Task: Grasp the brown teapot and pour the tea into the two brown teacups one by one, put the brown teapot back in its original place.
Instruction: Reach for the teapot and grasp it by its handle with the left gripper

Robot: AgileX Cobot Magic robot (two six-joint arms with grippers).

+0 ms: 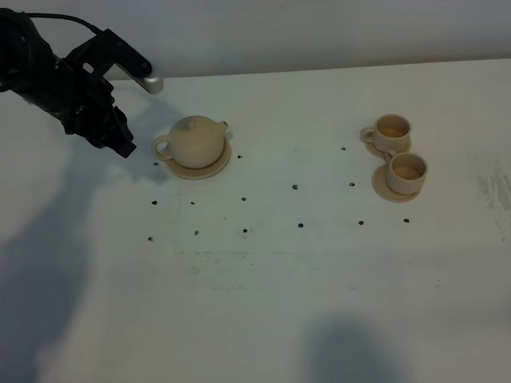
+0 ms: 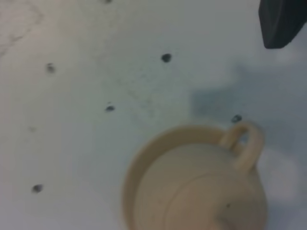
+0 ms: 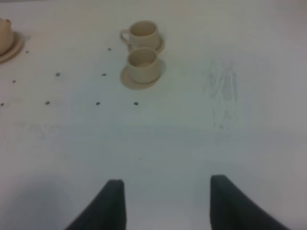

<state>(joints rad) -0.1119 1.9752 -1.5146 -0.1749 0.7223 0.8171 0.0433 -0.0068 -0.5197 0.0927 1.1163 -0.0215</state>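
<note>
– Brown teapot (image 1: pixel 196 142): where does it sit, and does anything hold it?
– It stands upright with its lid (image 1: pixel 194 125) on, resting on its wide saucer (image 1: pixel 214 169) toward 10 o'clock of the worktop (image 1: pixel 263 295). Nothing grips it. My left pincer (image 1: pixel 121 142) hangs just off it at its 9 o'clock, the side its loop handle (image 1: pixel 162 147) faces. I cannot tell whether that pincer is apart or together; the wrist view catches only one dark fingertip (image 2: pixel 280 21).
– And your other pincer?
– My right pincer (image 3: pixel 165 203) is spread apart and holds nothing. It is well away from the teacup (image 1: pixel 392 130) at 2 o'clock of the worktop and the second teacup (image 1: pixel 407 171) just beside it at its 5 o'clock.
– What could go wrong?
– The handle is a small loop. If I close off-centre, I judge the pot could twist or drag the saucer along, and its home spot would shift. A weak hold could let the pot swing on the lift and slop tea from the spout (image 1: pixel 224 125).
– Anything else?
– The lid looks loose-fitting, so a steep tilt might drop it. With the cups so close together, pouring into one risks clipping the other.
</note>
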